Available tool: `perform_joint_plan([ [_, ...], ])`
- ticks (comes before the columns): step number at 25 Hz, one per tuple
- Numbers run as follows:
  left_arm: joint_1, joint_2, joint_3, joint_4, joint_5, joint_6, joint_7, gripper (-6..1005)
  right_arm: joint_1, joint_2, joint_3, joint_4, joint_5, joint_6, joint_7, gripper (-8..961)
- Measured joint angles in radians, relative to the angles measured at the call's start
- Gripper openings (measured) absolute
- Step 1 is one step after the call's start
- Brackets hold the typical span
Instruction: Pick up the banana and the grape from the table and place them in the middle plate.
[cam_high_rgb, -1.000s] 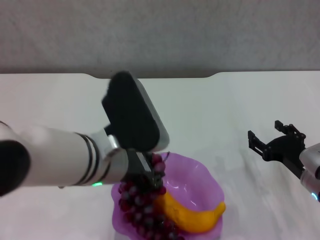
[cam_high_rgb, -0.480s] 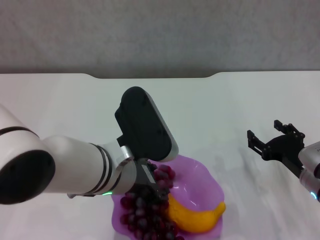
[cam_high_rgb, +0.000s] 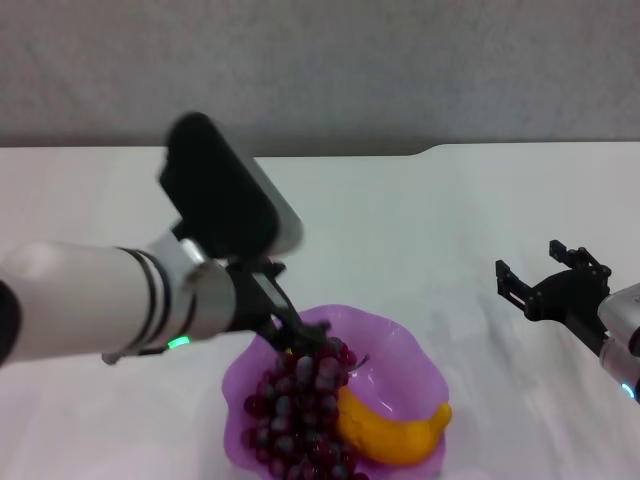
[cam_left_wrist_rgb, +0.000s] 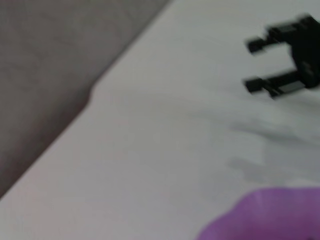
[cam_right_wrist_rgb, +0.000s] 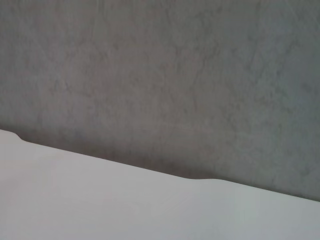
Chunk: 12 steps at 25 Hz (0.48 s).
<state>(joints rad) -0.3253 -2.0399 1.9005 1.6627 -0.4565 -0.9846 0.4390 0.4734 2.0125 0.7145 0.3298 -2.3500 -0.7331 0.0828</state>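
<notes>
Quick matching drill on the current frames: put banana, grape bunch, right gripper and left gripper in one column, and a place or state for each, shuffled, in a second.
1. banana
2. grape bunch
3. right gripper
4. left gripper

A. open, above bare table, right of the plate
B. at the plate's far-left rim, above the grapes
C. lying in the plate's right half
D. lying in the plate's left half

Pairs: 1-C, 2-D, 3-A, 4-B

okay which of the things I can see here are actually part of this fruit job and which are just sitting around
Part of the job:
- grape bunch, in the purple plate
- banana, in the plate beside the grapes
- purple plate
- left hand, at the top of the grape bunch
- table

Just there:
- right hand, open, hovering off to the right
- grey wall behind the table
</notes>
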Motion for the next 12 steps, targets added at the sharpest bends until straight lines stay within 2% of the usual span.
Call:
perform_joint_plan([
  [4,0.029,0.003,-0.076,-0.057,-0.103,0.097,0.04,895,-0.002,0.0,-0.001,0.001,0.0,-0.004,0.0,818],
  [6,0.053,0.003,-0.136,-0.108,-0.208,0.185,0.099,895,-0.001,0.0,-0.001,0.002,0.0,-0.005,0.0,818],
  [10,0.103,0.003,-0.222,-0.275,-0.541,0.431,0.336,894,-0.001,0.0,-0.001,0.0,-0.001,-0.01,0.0,818],
  [12,0.123,0.002,-0.239,-0.368,-0.754,0.557,0.527,894,0.0,0.0,-0.001,-0.002,-0.003,-0.01,0.0,818],
])
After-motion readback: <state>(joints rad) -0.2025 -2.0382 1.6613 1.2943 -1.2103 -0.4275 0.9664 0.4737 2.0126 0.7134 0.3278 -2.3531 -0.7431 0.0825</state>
